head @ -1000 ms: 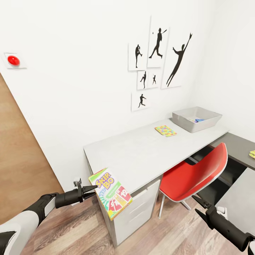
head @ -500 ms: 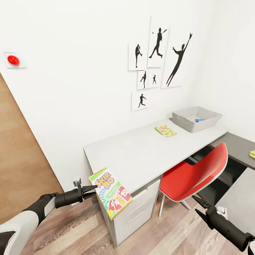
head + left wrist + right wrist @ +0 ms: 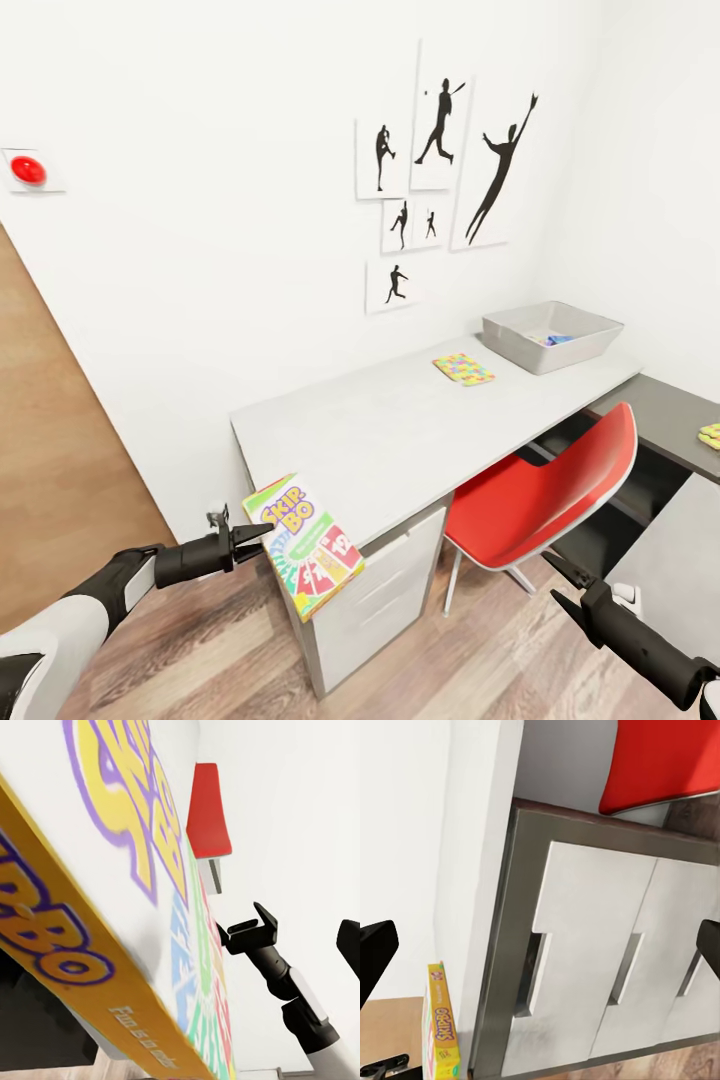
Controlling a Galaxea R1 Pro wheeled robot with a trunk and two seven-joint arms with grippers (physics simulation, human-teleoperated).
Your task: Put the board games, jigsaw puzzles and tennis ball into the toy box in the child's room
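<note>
My left gripper [image 3: 262, 535] is open at the edge of the SKIP-BO board game [image 3: 305, 548], a yellow-edged printed box lying at the near left corner of the table [image 3: 400, 430]. The same box [image 3: 112, 870] looms close in the left wrist view and shows edge-on [image 3: 441, 1029] in the right wrist view. At the table's far end stands the pale grey toy box [image 3: 520, 345] with something blue [image 3: 558, 340] inside. One jigsaw puzzle [image 3: 463, 368] lies flat in front of it. My right gripper [image 3: 557, 582] hangs open and empty, at about the height of the table top.
A red chair [image 3: 545, 490] is tucked under the table beside the white drawers [image 3: 585, 960]. A dark grey cabinet [image 3: 670, 415] at the right carries a small yellow-green thing [image 3: 712, 435]. Black silhouette prints [image 3: 440, 170] hang on the white wall. Wood plank floor [image 3: 230, 640] lies below.
The whole head view has shifted slightly, so the camera has moved. Both arms keep their pose and the left gripper is still open at the box.
</note>
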